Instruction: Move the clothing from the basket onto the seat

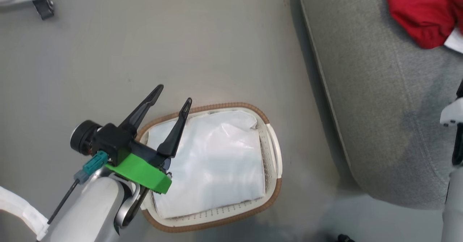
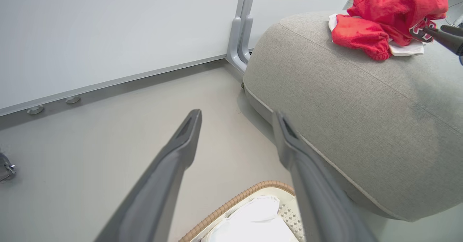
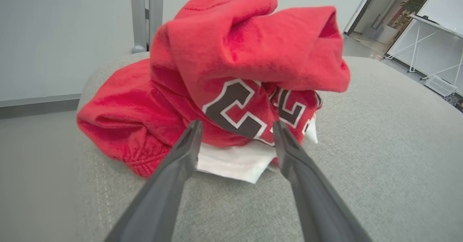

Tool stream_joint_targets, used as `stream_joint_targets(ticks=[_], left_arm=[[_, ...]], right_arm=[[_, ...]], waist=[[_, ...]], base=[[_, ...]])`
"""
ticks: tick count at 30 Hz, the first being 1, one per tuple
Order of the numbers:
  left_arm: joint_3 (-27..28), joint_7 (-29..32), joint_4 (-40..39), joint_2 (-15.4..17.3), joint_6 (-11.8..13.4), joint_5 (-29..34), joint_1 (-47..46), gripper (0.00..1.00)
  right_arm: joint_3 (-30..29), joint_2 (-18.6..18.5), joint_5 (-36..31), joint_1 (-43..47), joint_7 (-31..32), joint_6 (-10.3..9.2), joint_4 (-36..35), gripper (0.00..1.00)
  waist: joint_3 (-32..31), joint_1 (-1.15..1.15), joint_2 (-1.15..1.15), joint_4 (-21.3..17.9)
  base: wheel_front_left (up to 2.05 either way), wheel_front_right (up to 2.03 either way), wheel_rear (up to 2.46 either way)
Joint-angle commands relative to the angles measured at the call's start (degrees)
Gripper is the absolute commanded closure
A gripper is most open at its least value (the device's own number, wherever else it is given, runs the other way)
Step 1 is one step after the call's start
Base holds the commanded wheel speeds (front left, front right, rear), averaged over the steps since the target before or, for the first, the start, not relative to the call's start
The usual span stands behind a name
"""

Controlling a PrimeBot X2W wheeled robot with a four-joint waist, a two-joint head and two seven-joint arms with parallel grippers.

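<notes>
The clothing [image 3: 235,64] lies bunched in a heap on top of the seat [image 3: 379,144], with red folds uppermost, dark white-edged lettering on its near face and a white section flat against the upholstery beneath. In the head view the heap occupies the far right part of the seat, well apart from the basket [image 1: 269,151]. The right gripper [image 3: 237,124] is positioned low over the seat, directly in front of the lettering. Its two fingers are spread and no fabric is between them. Whether the fingertips touch the clothing cannot be determined. The basket stands on the grey floor [image 1: 181,35] just beside the left edge of the seat. It contains a white sheet [image 1: 213,162], which covers most of its interior. The left gripper [image 1: 173,93] is located above the basket's left end, over the brown rim. Its fingers are parted, hold nothing and point away from the robot. In the left wrist view, a pale wall panel [image 2: 108,28] meets the floor beyond the basket and the seat.
</notes>
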Motion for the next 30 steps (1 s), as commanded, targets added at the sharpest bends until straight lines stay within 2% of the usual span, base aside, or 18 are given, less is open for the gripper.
stream_joint_targets(ticks=[1,10,18,26,30], left_arm=[[0.77,-0.03,0.61,-0.25,-0.03,0.01,1.48,0.0],[9.4,-0.03,6.17,-4.35,-0.03,2.38,7.54,0.0],[22.77,-0.03,12.27,-9.16,-0.03,6.65,12.66,0.0],[32.76,-0.03,15.61,-12.92,-0.03,9.95,16.8,0.0],[34.93,-0.03,15.7,-14.25,-0.03,11.71,19.5,0.0]], right_arm=[[0.39,0.0,1.11,1.97,-0.25,-0.08,-1.08,0.0],[10.44,0.28,5.36,10.22,-0.27,-0.08,-3.01,0.0],[21.08,0.4,11.76,11.87,-0.27,-0.08,-0.26,0.0],[28.48,0.41,15.99,15.38,-0.27,-0.08,2.01,0.0],[30.67,0.37,17.13,17.91,-0.27,-0.08,2.97,0.0]], waist=[[-5.46,0.0,0.0,-0.16],[-13.88,0.0,0.0,2.69],[-20.2,0.0,0.0,6.67],[-24.7,0.0,0.0,9.11],[-26.8,0.0,0.0,9.36]], base=[[0.0,0.0,0.0],[0.0,0.0,0.0],[0.0,0.0,0.0],[0.0,0.0,0.0],[0.0,0.0,0.0]])
